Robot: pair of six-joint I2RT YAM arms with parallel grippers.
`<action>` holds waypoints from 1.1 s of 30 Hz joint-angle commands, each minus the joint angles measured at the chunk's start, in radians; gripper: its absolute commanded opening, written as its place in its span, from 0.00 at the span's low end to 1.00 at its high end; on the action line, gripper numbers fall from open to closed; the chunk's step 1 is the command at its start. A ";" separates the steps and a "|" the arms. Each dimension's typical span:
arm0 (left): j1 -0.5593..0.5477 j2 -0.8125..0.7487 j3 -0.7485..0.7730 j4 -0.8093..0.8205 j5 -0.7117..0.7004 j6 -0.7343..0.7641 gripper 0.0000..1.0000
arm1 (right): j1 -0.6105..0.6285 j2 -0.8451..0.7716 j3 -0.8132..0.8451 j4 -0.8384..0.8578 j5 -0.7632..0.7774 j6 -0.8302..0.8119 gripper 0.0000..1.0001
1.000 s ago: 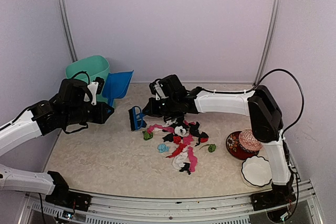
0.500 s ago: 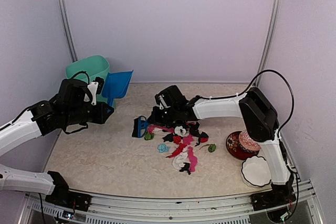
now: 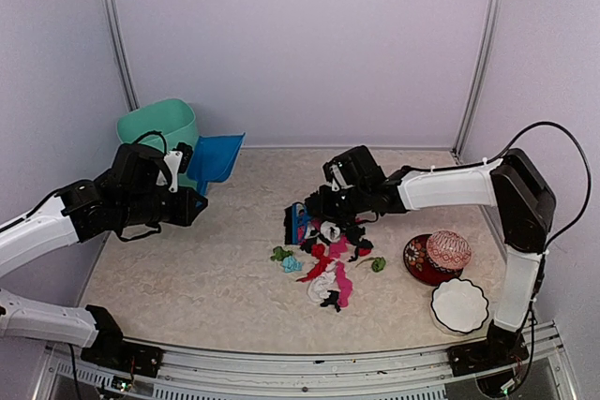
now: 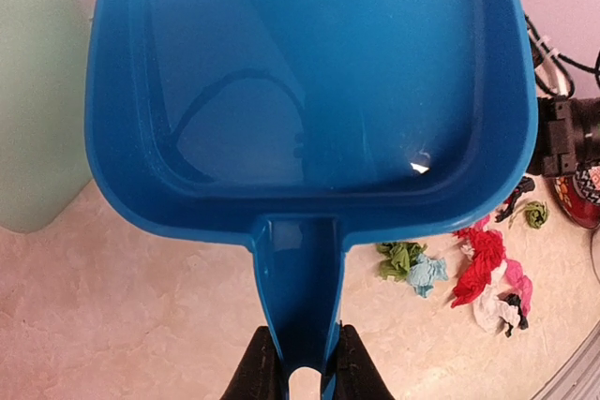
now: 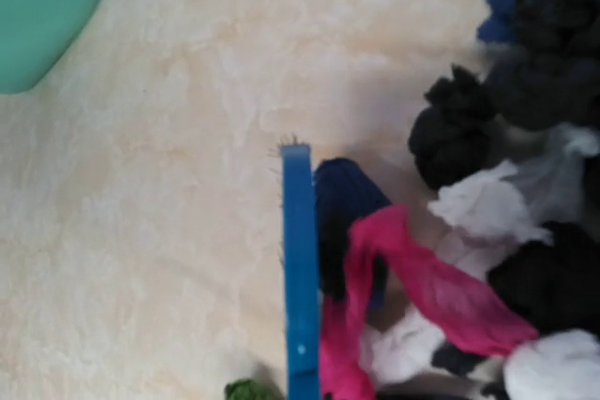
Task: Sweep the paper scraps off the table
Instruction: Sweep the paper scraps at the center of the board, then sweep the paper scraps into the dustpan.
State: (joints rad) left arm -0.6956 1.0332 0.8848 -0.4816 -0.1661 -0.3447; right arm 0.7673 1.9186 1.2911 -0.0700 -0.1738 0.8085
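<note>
The paper scraps point(image 3: 328, 255) lie heaped mid-table, black, pink, red and white; a green one point(image 3: 280, 254) and a teal one point(image 3: 292, 264) sit just left of the heap. A blue brush point(image 3: 296, 222) stands at the heap's left edge, against navy and pink scraps point(image 5: 422, 288). My right gripper point(image 3: 326, 205) is shut on the brush; its fingers are out of the right wrist view, where only the brush point(image 5: 300, 269) shows. At the left my left gripper point(image 4: 302, 348) is shut on the handle of the blue dustpan point(image 4: 309, 72), held above the table point(image 3: 187, 269).
A teal bin point(image 3: 159, 124) stands in the back left corner behind the dustpan point(image 3: 217, 156). A red-patterned bowl point(image 3: 417, 261) holding a ball point(image 3: 447, 250) sits at the right, with a white bowl point(image 3: 458, 306) in front of it. Pale walls close three sides.
The right gripper has dragged the brush rightward, packing the scraps into a tighter heap; the green scrap was pushed right, up to the teal one, which stayed. The left arm shifted the dustpan slightly right.
</note>
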 commanded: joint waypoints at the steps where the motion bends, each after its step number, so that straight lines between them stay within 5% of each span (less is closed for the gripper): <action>1: -0.060 0.024 -0.002 -0.013 -0.061 -0.019 0.00 | -0.008 -0.120 -0.018 -0.039 0.027 -0.083 0.00; 16: -0.367 0.103 -0.027 -0.097 -0.154 -0.258 0.00 | -0.049 -0.380 -0.011 -0.235 0.413 -0.475 0.00; 33: -0.593 0.300 -0.024 -0.337 -0.051 -0.406 0.00 | -0.083 -0.143 0.060 -0.093 0.530 -1.132 0.00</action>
State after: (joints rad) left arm -1.2678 1.3033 0.8639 -0.7624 -0.2562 -0.7330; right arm 0.6914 1.7115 1.3067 -0.2237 0.3347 -0.1143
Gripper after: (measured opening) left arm 0.154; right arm 0.041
